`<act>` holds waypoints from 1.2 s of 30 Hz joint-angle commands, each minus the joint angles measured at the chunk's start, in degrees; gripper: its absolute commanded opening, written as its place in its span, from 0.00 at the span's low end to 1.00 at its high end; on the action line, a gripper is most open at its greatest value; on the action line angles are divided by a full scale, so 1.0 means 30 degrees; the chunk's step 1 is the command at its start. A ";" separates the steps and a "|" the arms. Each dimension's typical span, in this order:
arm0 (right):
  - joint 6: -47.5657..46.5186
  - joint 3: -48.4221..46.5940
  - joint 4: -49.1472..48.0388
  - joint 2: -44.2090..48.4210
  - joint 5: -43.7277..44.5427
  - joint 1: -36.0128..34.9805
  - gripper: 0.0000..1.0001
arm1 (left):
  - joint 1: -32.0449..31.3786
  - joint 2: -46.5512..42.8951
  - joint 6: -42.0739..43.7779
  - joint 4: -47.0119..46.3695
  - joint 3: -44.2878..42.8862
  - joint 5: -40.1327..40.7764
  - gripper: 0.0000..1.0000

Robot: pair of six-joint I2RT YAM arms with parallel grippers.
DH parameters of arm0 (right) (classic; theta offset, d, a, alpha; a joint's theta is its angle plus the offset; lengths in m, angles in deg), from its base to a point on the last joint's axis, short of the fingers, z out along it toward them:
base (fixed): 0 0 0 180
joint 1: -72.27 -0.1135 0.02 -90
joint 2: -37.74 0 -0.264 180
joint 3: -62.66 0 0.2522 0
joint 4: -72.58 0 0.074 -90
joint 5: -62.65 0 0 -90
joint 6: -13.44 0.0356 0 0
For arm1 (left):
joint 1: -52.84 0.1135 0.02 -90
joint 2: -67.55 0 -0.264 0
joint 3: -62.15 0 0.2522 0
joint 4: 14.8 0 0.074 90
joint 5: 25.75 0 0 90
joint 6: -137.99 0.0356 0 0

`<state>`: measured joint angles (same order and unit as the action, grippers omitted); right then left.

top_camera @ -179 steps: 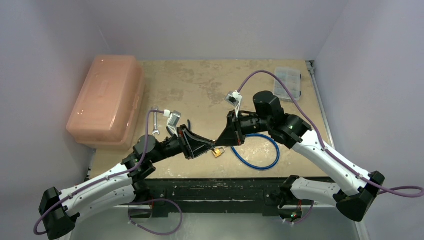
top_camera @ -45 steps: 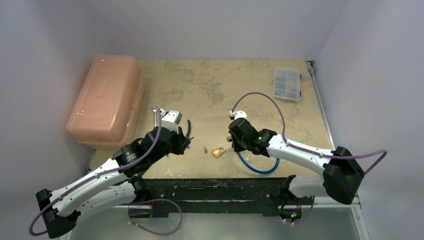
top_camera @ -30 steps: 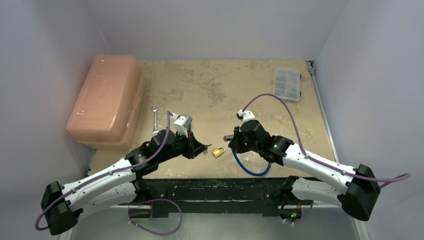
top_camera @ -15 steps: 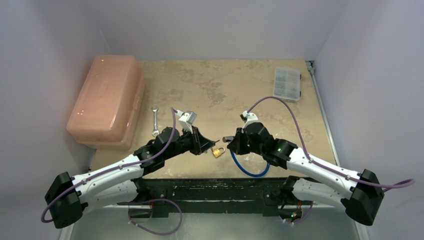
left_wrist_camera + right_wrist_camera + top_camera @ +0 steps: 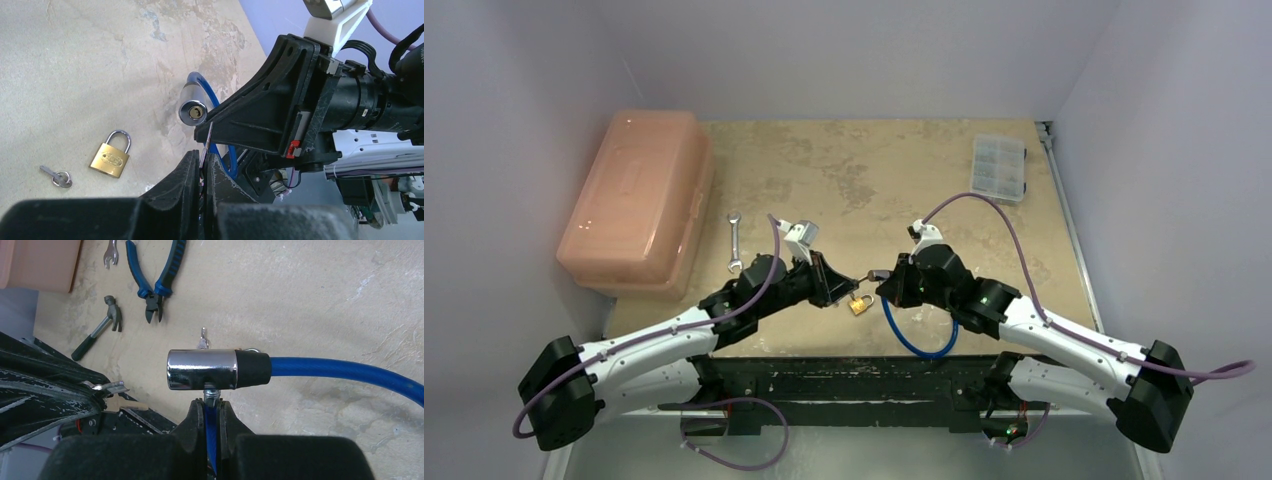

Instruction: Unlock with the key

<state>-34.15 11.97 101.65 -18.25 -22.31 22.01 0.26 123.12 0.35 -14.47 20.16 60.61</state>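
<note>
A thin silvery key (image 5: pixel 208 136) sticks up from my left gripper (image 5: pixel 202 156), which is shut on it. The key's tip sits just below and right of the keyhole in the chrome cylinder (image 5: pixel 192 111) of a blue cable lock, apart from it. My right gripper (image 5: pixel 212 402) is shut on the blue cable right under that cylinder (image 5: pixel 202 369), holding it above the table. In the top view the left gripper (image 5: pixel 849 290) and the right gripper (image 5: pixel 880 278) nearly meet near the table's front edge. In the right wrist view the key (image 5: pixel 111 387) pokes out at the left.
A small brass padlock (image 5: pixel 111 155) and another small key (image 5: pixel 57 176) lie on the table under the grippers. Blue pliers (image 5: pixel 152 277) and a small hammer (image 5: pixel 97 335) lie nearby. A wrench (image 5: pixel 735 243), a pink box (image 5: pixel 639 200) and a clear organiser (image 5: pixel 999 167) stand further back.
Over the last second the left arm reached right and the right gripper hardly moved, bringing the key close to the lock cylinder. Both grippers stayed shut.
</note>
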 commanded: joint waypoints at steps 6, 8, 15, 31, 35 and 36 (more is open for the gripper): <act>0.0328 -0.0029 -0.1518 -0.0162 0.0110 -0.0092 0.00 | -0.0056 0.0590 -0.0244 -0.1701 -0.0051 0.0188 0.00; 0.0335 0.0003 -0.1512 -0.0147 0.0108 -0.0092 0.00 | -0.0079 0.0732 -0.0215 -0.1733 -0.0151 0.0213 0.00; 0.0335 0.0139 -0.1588 0.0036 0.0214 -0.0092 0.00 | -0.0054 0.1127 -0.0099 -0.1728 -0.0305 0.0453 0.00; 0.0291 0.0290 -0.1708 -0.0051 0.0181 -0.0092 0.00 | -0.0056 0.1691 -0.0237 -0.1933 -0.0346 0.0667 0.00; 0.0307 0.0278 -0.1768 -0.0089 0.0141 -0.0092 0.00 | -0.0053 0.1750 -0.0210 -0.1994 -0.0347 0.0682 0.00; 0.0284 0.0291 -0.1775 -0.0121 0.0112 -0.0085 0.00 | -0.0054 0.1750 -0.0220 -0.1997 -0.0346 0.0671 0.00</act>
<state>-34.08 12.83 99.68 -18.99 -22.36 22.01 0.26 128.37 0.35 -16.89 20.16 62.01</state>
